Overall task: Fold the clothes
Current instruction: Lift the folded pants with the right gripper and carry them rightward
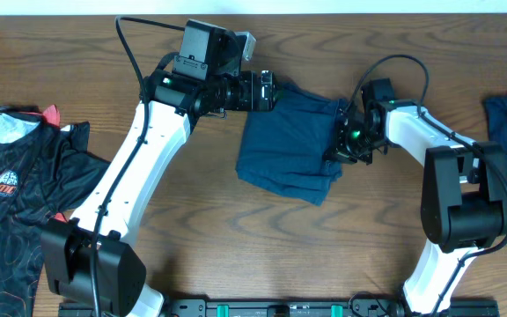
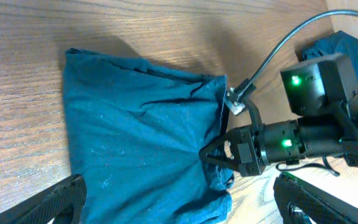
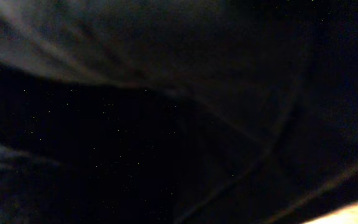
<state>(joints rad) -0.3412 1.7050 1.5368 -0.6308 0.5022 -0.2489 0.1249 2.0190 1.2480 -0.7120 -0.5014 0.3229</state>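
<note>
On the wooden desk (image 1: 77, 53), mid-scene, lies the navy garment (image 1: 289, 145), folded to a rough rectangle — a black printed shirt (image 1: 16, 185) sits far left. The right gripper (image 1: 340, 141) is clamped on the garment's right edge; the left gripper (image 1: 269, 91) hangs over its far edge — fingers apart.

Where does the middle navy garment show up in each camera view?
Overhead: navy garment at picture centre.
Left wrist: it fills the left and centre.
Right wrist: apparently it fills the frame, dark, right against the lens.
Landmark: the right gripper pinching its edge, seen overhead and from the left wrist.
</note>
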